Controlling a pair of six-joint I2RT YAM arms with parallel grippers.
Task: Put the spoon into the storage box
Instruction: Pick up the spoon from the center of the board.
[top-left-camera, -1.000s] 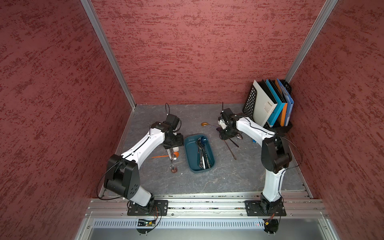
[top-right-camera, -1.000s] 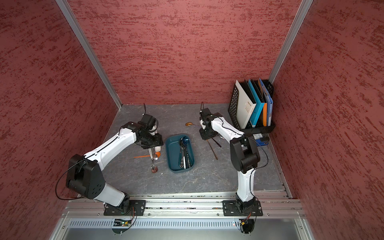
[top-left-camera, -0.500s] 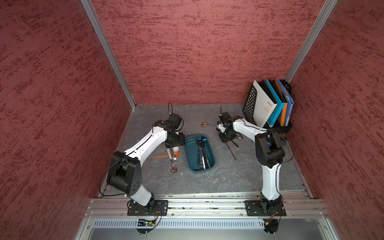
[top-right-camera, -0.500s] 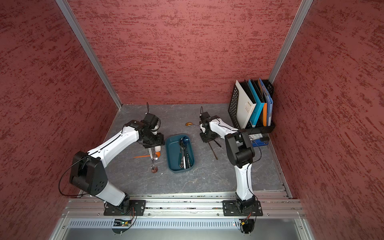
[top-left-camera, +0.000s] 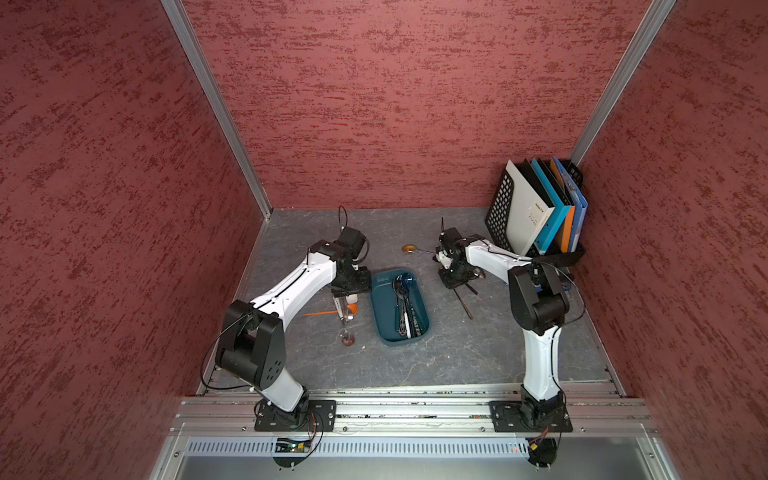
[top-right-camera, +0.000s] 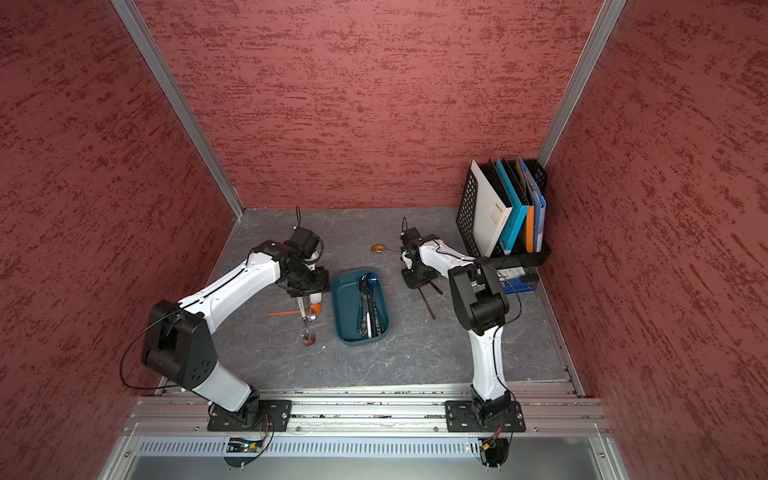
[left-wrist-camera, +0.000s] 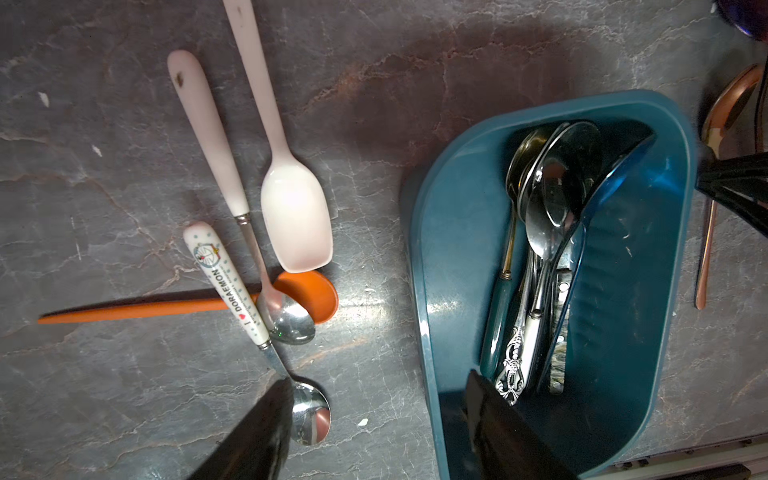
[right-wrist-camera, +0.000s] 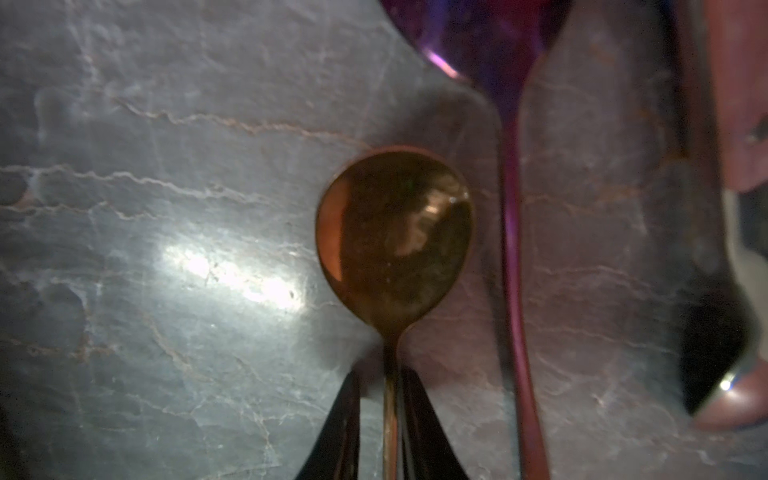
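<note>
The storage box is a dark teal tray mid-table holding several spoons. To its right lies a copper spoon, its thin handle pointing toward the front. My right gripper is low over it, jaws astride the handle just behind the bowl. One finger touches the handle and a sliver of table shows beside the other. My left gripper hovers open and empty over the box's left rim.
Left of the box lie a white spoon, a pink-handled spoon, a Doraemon spoon and an orange spoon. A purple spoon lies beside the copper one. A gold spoon sits behind. A file rack stands back right.
The right gripper's jaws have narrowed around the copper spoon's handle, and that arm's elbow has swung in. The left arm has shifted slightly toward the back, jaws unchanged.
</note>
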